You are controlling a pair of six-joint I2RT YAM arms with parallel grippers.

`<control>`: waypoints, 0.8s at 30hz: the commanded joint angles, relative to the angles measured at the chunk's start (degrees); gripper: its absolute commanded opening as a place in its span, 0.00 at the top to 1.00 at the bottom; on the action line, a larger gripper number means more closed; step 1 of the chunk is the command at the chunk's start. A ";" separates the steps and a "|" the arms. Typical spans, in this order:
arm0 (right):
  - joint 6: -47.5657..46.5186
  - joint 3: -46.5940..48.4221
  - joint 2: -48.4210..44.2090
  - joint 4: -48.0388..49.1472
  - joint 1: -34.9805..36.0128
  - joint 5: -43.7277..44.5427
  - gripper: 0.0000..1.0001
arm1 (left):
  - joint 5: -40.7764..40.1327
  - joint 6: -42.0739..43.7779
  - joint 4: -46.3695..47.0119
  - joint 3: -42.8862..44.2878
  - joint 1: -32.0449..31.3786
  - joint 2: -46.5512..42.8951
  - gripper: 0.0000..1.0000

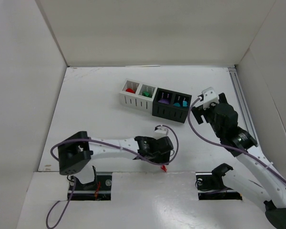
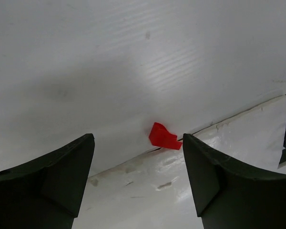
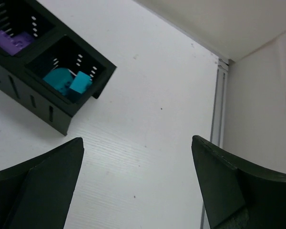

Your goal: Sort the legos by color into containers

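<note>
A small red lego [image 2: 164, 137] lies on the table at the seam near the front edge; it also shows in the top view [image 1: 164, 168]. My left gripper [image 2: 138, 176] is open and empty, its fingers either side just short of the lego. The row of four containers [image 1: 156, 100] stands at the back middle: red [image 1: 130, 90] and green [image 1: 146, 93] pieces in the white cups, purple [image 1: 164, 101] and teal [image 1: 181, 102] pieces in the black ones. My right gripper [image 3: 136, 176] is open and empty, to the right of the teal cup [image 3: 69, 82].
White walls enclose the table on three sides. A metal rail [image 1: 243, 109] runs along the right wall. A raised white front ledge [image 1: 152, 195] holds the arm bases. A purple cable [image 1: 168, 130] loops over the left arm.
</note>
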 commanded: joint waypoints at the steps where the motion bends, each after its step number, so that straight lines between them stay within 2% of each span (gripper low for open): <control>1: 0.94 -0.94 -3.56 -1.73 -1.80 4.61 0.01 | -2.04 -2.53 -5.46 6.74 -2.97 5.22 0.31; 3: 0.41 -1.47 -3.57 -2.34 -2.50 4.61 0.01 | -1.43 -2.53 -5.46 8.59 -4.81 8.48 0.38; 5: -0.30 -1.47 -4.19 -3.48 -3.65 4.61 0.01 | -0.82 -2.53 -7.73 11.92 -5.60 12.15 0.41; 7: -0.30 -1.47 -4.19 -3.49 -3.65 4.61 0.01 | -0.81 -3.05 -8.27 12.55 -5.61 12.18 0.44; 18: -0.82 -2.53 -5.86 -3.49 -3.65 4.09 0.01 | -1.86 -3.06 -10.12 14.48 -8.07 17.09 0.45; 19: -0.82 -2.53 -5.86 -3.49 -3.65 4.09 0.01 | -2.56 -3.06 -10.64 14.49 -8.07 17.10 0.50; 24: -0.82 -2.53 -6.39 -3.49 -3.65 4.09 0.01 | -2.57 -2.44 -9.95 14.49 -8.07 17.80 0.60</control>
